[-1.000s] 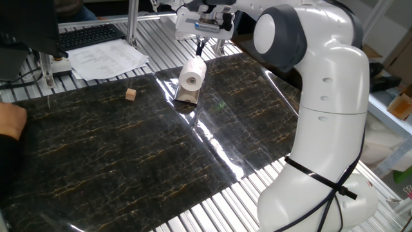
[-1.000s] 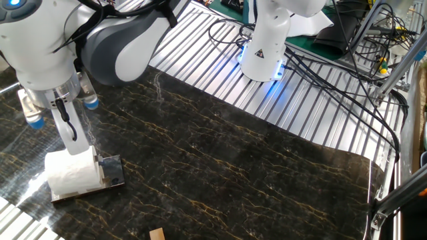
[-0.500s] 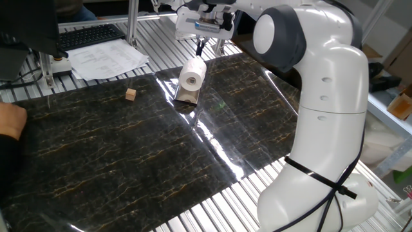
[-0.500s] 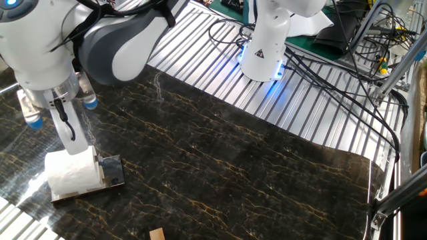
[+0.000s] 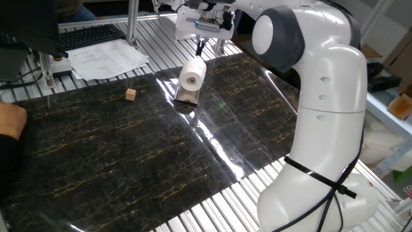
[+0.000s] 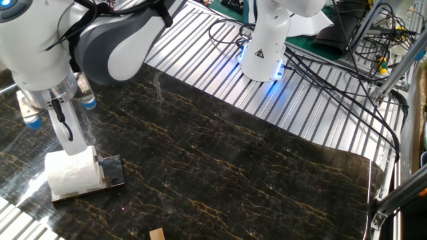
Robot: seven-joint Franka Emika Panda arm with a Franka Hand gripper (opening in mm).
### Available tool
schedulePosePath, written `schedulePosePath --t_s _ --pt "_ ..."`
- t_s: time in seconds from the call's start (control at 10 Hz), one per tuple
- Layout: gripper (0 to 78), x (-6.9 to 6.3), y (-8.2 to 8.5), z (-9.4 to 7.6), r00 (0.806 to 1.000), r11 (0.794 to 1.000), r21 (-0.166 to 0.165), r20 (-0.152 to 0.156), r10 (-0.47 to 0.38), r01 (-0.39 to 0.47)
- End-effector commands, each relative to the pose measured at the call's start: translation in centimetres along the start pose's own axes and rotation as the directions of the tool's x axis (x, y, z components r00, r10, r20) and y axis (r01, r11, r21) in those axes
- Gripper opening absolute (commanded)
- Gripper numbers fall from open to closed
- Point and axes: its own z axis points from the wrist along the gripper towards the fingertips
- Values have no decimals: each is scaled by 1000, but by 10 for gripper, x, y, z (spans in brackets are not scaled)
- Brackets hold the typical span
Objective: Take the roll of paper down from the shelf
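The white roll of paper (image 5: 192, 74) lies on its side on the small shelf (image 5: 187, 97), a pale flat stand at the far side of the dark marble mat. In the other fixed view the roll (image 6: 72, 171) rests on the shelf's base (image 6: 111, 175) at the lower left. My gripper (image 6: 60, 113) hangs just above the roll with its fingers (image 6: 88, 103) shut, holding nothing. The narrow white strip with a dark line above the roll is the gripper's own body, seen edge-on. In the first fixed view the gripper (image 5: 210, 46) hovers just behind the roll.
A tiny wooden cube (image 5: 131, 94) lies left of the shelf and shows at the bottom edge of the other view (image 6: 156, 233). Printed sheets (image 5: 106, 59) and a keyboard (image 5: 90, 35) sit at the back left. A person's arm (image 5: 9, 122) is at the left edge. Cables (image 6: 353, 67) lie at the right.
The gripper is still in the same place above the roll. The roll and the shelf have not moved.
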Motion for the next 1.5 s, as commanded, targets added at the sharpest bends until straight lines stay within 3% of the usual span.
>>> schedulePosePath --t_s 0.1,0.9,1.5 --pt "0 -3 -1 1 1000 1000 -7 3 -9 9" --pt "0 -19 -3 25 999 1000 -17 30 -14 15" --pt "0 -22 4 39 999 1000 -20 33 12 -11"
